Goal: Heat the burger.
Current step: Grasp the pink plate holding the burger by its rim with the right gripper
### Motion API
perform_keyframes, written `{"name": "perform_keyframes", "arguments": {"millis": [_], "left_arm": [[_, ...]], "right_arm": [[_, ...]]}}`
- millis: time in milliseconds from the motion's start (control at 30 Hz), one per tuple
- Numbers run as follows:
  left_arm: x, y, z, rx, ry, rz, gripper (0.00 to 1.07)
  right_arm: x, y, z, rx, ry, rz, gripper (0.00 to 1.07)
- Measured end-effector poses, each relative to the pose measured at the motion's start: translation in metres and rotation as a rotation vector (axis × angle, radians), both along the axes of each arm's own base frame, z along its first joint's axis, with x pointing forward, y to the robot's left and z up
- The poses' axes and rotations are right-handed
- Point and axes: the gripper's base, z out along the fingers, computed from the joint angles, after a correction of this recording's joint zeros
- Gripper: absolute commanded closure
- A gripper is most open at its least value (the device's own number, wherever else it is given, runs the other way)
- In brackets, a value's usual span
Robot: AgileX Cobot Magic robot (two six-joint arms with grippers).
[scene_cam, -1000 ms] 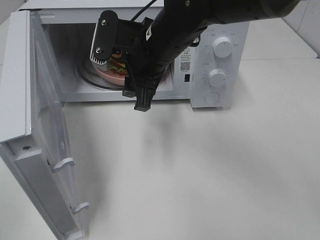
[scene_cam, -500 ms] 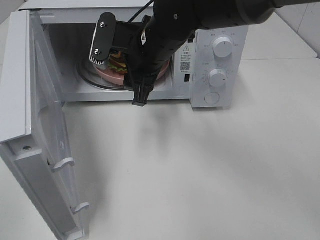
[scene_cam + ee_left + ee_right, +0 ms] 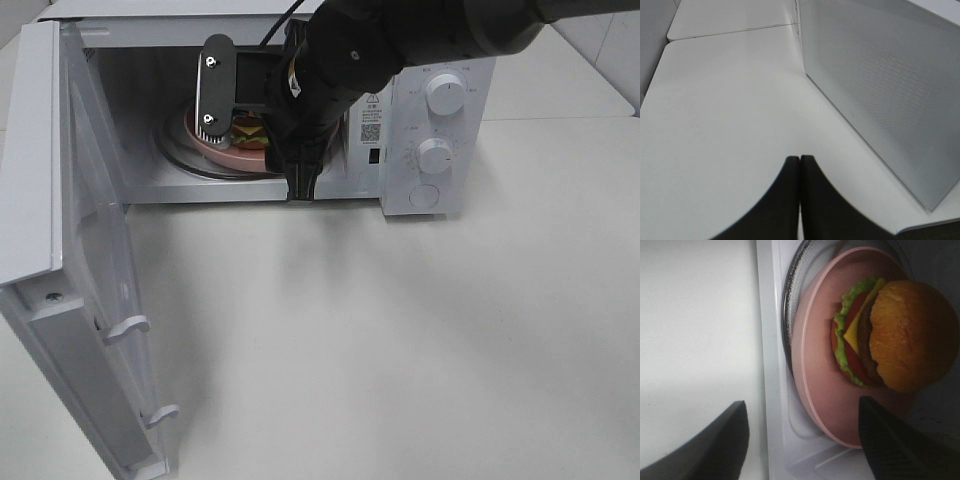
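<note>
The burger has a golden bun, lettuce, cheese and tomato. It sits on a pink plate on the glass turntable inside the open microwave. In the exterior high view the burger and the plate show partly behind my right arm. My right gripper is open at the microwave's front sill, its fingers spread wide beside the plate's near rim without touching it. It shows in the exterior high view as well. My left gripper is shut and empty over the white table.
The microwave door swings wide open to the left and front. Two knobs and a button are on the right panel. The left wrist view shows the microwave's perforated grey door close by. The white table lies in front.
My right gripper has moved back toward the microwave's opening and turned, its finger now at the sill. The burger and plate have stayed on the turntable.
</note>
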Motion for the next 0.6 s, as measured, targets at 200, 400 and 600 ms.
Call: {"name": "perform_keyframes", "arguments": {"millis": [200, 400, 600], "left_arm": [[0.0, 0.0, 0.0, 0.0, 0.0, 0.0, 1.06], [0.0, 0.0, 0.0, 0.0, 0.0, 0.0, 1.06], [0.0, 0.0, 0.0, 0.0, 0.0, 0.0, 1.06]], "right_arm": [[0.0, 0.0, 0.0, 0.0, 0.0, 0.0, 0.45], [0.0, 0.0, 0.0, 0.0, 0.0, 0.0, 0.45], [0.0, 0.0, 0.0, 0.0, 0.0, 0.0, 0.45]]}}
